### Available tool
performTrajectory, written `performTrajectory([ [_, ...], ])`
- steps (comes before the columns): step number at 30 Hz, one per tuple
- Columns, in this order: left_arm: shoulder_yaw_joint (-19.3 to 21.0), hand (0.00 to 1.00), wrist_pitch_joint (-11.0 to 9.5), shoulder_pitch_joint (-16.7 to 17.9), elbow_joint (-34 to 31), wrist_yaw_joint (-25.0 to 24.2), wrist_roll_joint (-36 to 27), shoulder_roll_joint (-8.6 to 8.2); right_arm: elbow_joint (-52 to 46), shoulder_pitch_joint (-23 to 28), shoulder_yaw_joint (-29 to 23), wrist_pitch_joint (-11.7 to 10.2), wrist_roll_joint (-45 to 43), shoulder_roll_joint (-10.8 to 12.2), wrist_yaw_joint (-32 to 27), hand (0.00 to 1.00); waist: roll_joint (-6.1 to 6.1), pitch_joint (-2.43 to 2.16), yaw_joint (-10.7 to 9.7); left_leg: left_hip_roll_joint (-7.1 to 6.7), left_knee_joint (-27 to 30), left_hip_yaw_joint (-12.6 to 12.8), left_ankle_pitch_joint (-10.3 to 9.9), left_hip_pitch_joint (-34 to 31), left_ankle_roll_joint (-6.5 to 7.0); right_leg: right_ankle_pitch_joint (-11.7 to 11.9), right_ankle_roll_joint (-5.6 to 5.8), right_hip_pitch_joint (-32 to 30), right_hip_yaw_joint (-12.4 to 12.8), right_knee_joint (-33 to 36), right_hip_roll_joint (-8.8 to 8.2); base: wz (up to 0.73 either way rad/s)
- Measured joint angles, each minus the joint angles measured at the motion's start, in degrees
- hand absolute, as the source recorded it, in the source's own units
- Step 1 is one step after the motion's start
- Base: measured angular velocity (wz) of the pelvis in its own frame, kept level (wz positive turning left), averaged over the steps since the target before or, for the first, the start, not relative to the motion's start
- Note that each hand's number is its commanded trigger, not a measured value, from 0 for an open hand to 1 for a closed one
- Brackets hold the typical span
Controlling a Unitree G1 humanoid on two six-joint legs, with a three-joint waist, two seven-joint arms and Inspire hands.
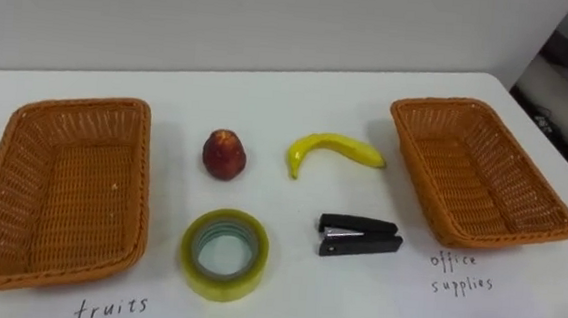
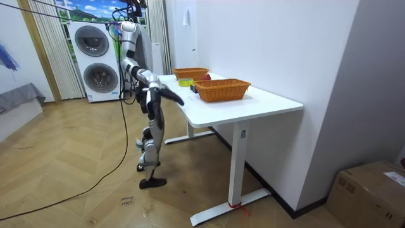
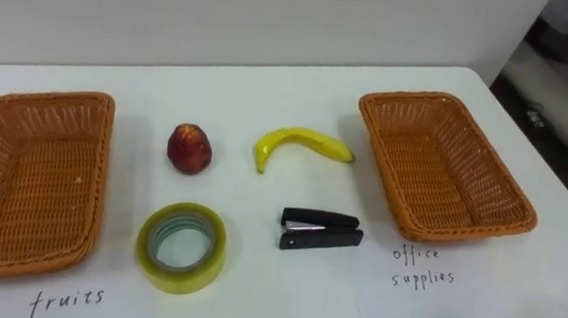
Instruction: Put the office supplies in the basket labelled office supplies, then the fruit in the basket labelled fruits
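woven wicker, orange: two baskets are set on the white table, both empty. the left basket is placed by the left edge, the right basket near the right edge, and a handwritten label is seen before each at the front edge. between them four items are laid, all apart: a red fruit and a banana toward the back edge, a tape roll lying flat and a black stapler toward the front edge. in the room view the robot is seen standing at the table's long edge, its right hand held forward just short of it. that hand is spread open.
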Motion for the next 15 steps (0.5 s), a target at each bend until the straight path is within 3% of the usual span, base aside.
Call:
performTrajectory([
  [9,-1.0,0.0,0.0,0.0,-0.9,-0.3,0.2,0.1,-15.6,-1.3,3.9,-0.3,-19.8,-1.2,-3.6,0.0,-0.53,0.2,1.5,0.03,-0.1,0.0,0.0,-0.6,0.0,0.0,0.04,-0.7,-0.1,0.0,0.05,0.0],
  [15,-3.1,0.0,-2.0,-0.2,1.4,-1.4,0.4,0.25,-21.0,-1.8,6.8,-1.2,-26.7,-1.2,-2.8,0.0,-0.54,0.3,2.5,0.04,-0.1,0.0,0.0,-0.7,0.0,0.1,0.07,-0.9,-0.7,0.0,-0.08,0.02],
])
